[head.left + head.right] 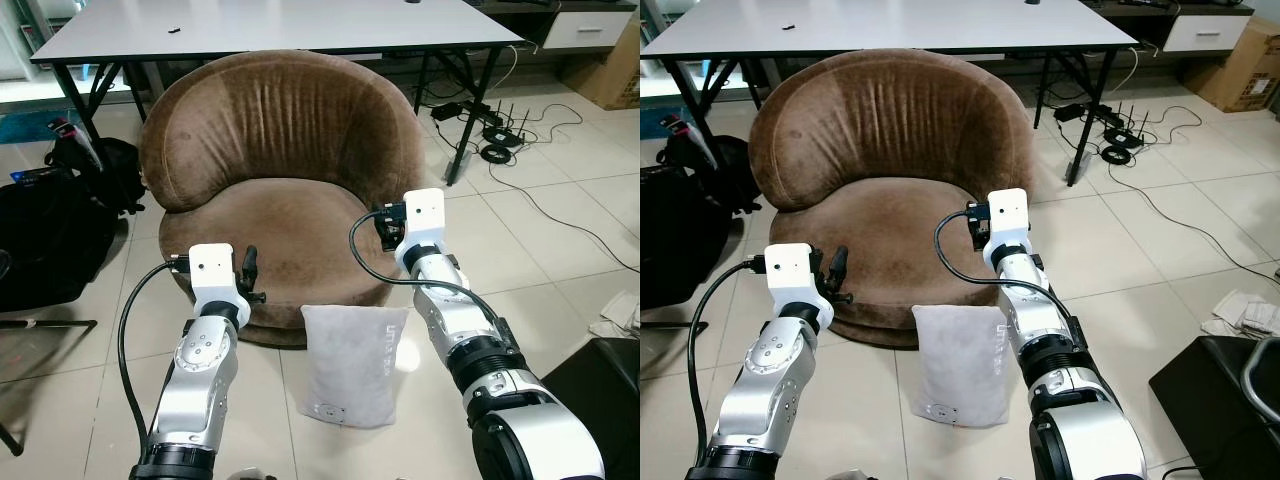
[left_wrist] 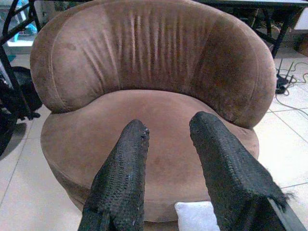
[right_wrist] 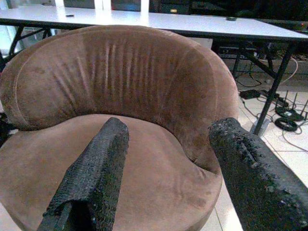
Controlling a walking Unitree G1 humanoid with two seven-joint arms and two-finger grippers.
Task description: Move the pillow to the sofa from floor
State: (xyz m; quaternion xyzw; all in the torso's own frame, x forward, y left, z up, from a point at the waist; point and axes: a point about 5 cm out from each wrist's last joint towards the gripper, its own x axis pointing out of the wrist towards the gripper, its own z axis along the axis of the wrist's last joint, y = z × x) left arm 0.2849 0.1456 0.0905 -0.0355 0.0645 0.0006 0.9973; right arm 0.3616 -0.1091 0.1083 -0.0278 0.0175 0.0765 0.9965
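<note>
1. From the head, left eye: the grey pillow (image 1: 355, 365) stands upright on the tiled floor (image 1: 560, 260), leaning against the front base of the round brown sofa (image 1: 285, 150). Both arms are raised over the seat edge, one to each side of the pillow and above its top. The left pincer (image 1: 249, 272) hangs just left of the pillow's top corner; I cannot tell from here how its fingers stand. The right pincer (image 1: 385, 228) is higher, over the seat's right front.

2. Right eye: same layout. A white counter (image 1: 890, 25) stands behind the sofa, a black bag (image 1: 680, 230) lies to the left, and cables (image 1: 1120, 130) lie to the right. None of these is in the way.

3. Left wrist: the two black fingers (image 2: 122, 183) are spread apart with nothing between them, pointing at the seat cushion. A white-grey corner of the pillow peeks in near the right-hand finger, so the pincer sits too high and too far forward to grip.

4. Right wrist: the fingers (image 3: 94, 173) are spread wide and bare, aimed at the seat and backrest.

5. My judgement: the step is reaching for the pillow. Both pincers should drop and draw back, close on the pillow's two upper corners or sides, and pinch enough fabric that the soft filling doesn't slip. Then they should lift it clear of the seat rim before carrying it forward.
</note>
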